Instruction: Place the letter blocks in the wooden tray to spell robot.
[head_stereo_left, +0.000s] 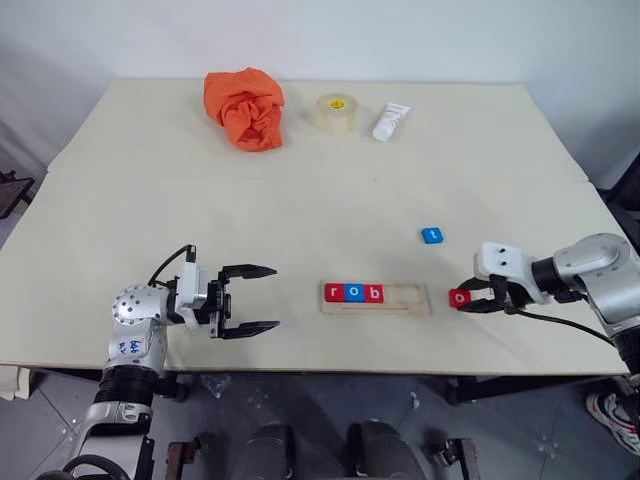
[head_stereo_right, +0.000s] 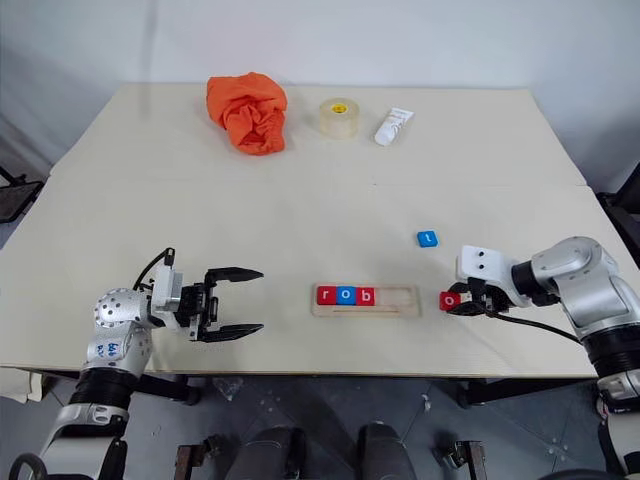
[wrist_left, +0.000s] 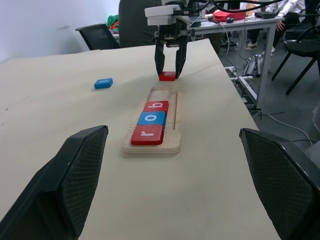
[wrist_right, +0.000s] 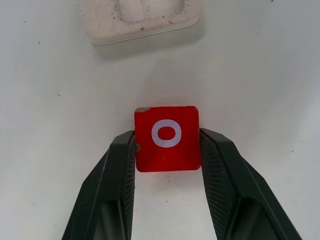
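Wooden tray (head_stereo_left: 414, 300) holding r, o, b tiles (head_stereo_left: 353, 292), right gripper (wrist_right: 167, 145) jaws pinching red o block (wrist_right: 167, 138), left gripper (head_stereo_left: 262, 298) jaws spread.

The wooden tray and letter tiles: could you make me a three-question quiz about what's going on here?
1. Which letters already sit in the tray?
2. True or false: the blue t tile lies inside the tray.
3. The right tool is closed on: A) the tape roll, B) the red o tile, C) the orange cloth.

Key: 1. r, o, b, filling the end nearer the open left tool. 2. False; it lies on the table beyond the tray. 3. B.
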